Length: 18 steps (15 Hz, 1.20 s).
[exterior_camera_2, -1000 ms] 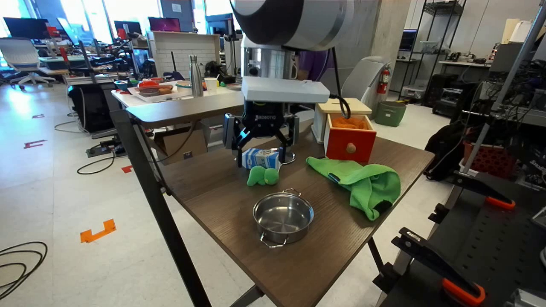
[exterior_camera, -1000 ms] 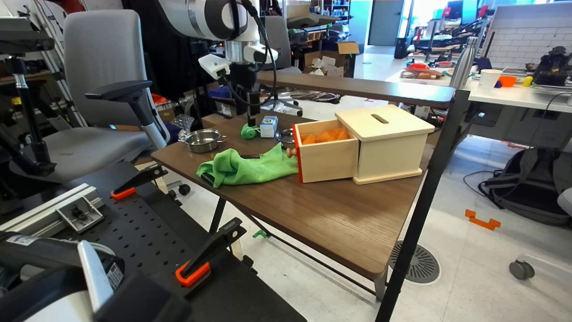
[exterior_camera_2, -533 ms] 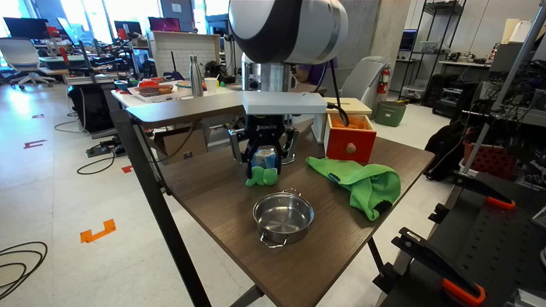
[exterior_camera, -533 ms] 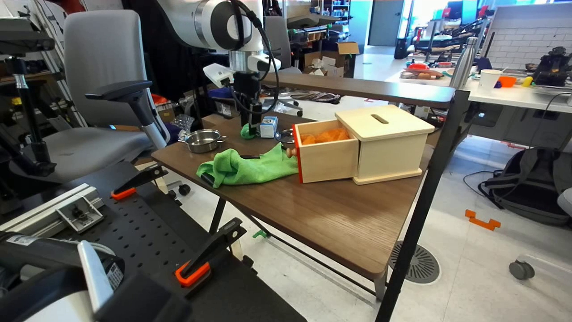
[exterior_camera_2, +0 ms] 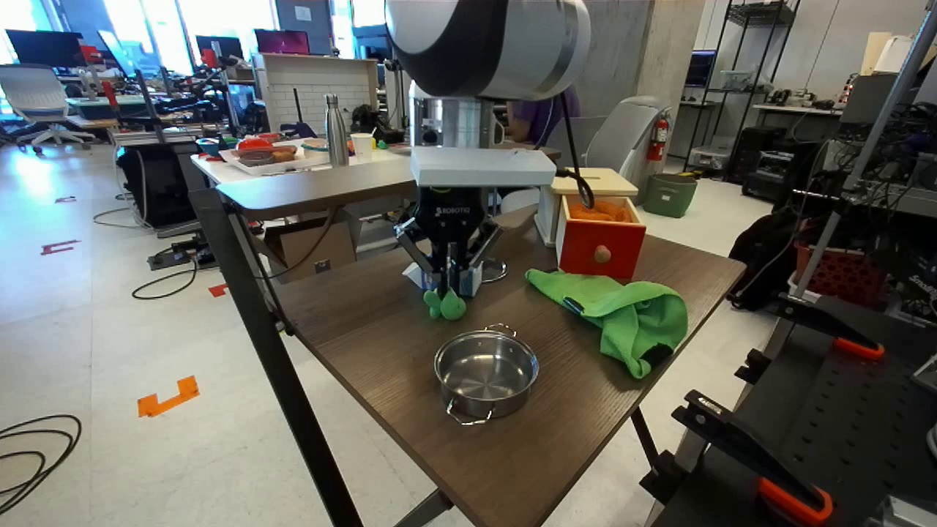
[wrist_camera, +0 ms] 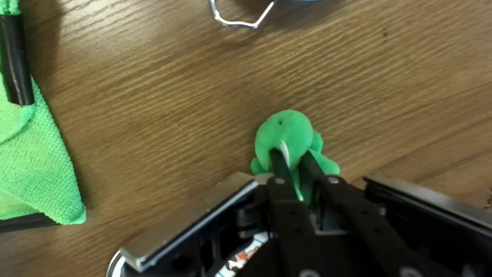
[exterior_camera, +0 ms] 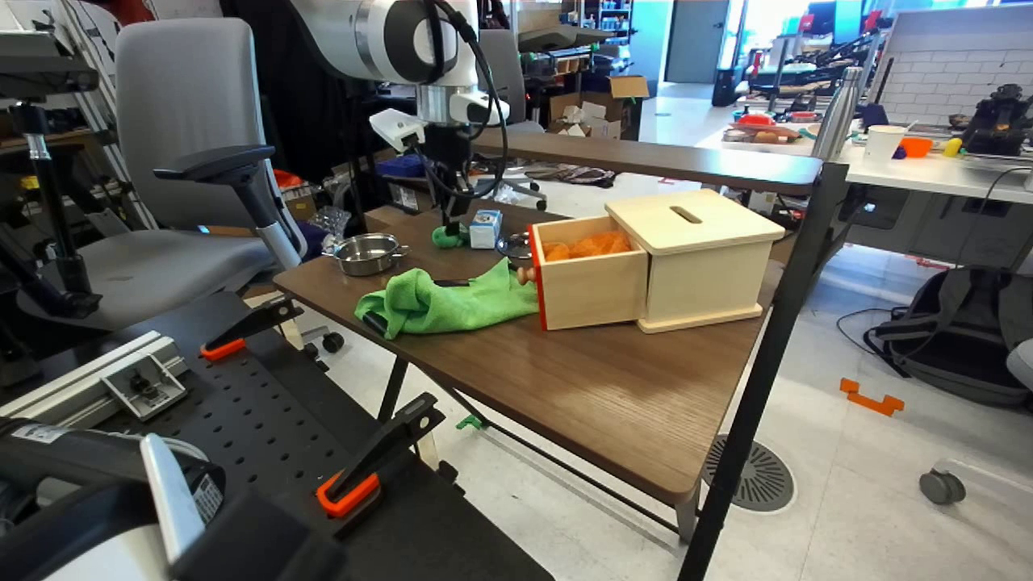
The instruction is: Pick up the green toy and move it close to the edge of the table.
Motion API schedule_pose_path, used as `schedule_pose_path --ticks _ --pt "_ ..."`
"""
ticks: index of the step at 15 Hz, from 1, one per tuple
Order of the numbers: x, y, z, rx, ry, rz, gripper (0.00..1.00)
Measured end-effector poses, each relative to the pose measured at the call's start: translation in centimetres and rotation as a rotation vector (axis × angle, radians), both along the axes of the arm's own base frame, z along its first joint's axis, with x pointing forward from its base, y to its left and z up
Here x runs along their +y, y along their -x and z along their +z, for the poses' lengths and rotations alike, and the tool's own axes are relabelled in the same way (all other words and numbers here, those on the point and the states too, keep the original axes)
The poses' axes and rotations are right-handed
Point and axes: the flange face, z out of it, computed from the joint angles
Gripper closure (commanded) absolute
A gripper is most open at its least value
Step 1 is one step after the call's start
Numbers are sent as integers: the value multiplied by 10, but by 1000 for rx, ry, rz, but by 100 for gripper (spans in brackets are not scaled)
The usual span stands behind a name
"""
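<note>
In the wrist view the green toy (wrist_camera: 286, 127), a small plush with a round head, is pinched between the two dark fingers of my gripper (wrist_camera: 291, 154). The fingers press into its sides just behind the head, and its limbs bulge out beyond them. An exterior view shows the toy (exterior_camera_2: 452, 307) squeezed narrow beneath the gripper (exterior_camera_2: 449, 290). Its underside is at or very near the brown table (exterior_camera_2: 556, 468); I cannot tell whether it touches. From the remaining side the toy (exterior_camera: 446, 237) is partly covered by the fingers.
A blue and white carton (exterior_camera_2: 468, 281) stands right behind the toy. Nearby are a steel pot (exterior_camera_2: 486, 377), a green cloth (exterior_camera_2: 622, 315) and a wooden box with its red-fronted drawer (exterior_camera_2: 600, 245) pulled out. A raised shelf (exterior_camera: 646, 157) runs along one side of the table.
My gripper came down around the toy with spread fingers, then brought them together on it and rose very slightly. The toy is squeezed narrower; carton, pot and cloth have stayed put.
</note>
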Motion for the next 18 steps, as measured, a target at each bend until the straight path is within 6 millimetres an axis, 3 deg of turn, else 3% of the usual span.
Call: schedule_pose_path --ticks 6,14,18 --pt "25 10 17 2 -16 45 98" --pt "84 52 87 -44 -59 171 98" --pt "107 71 91 -39 -54 234 98"
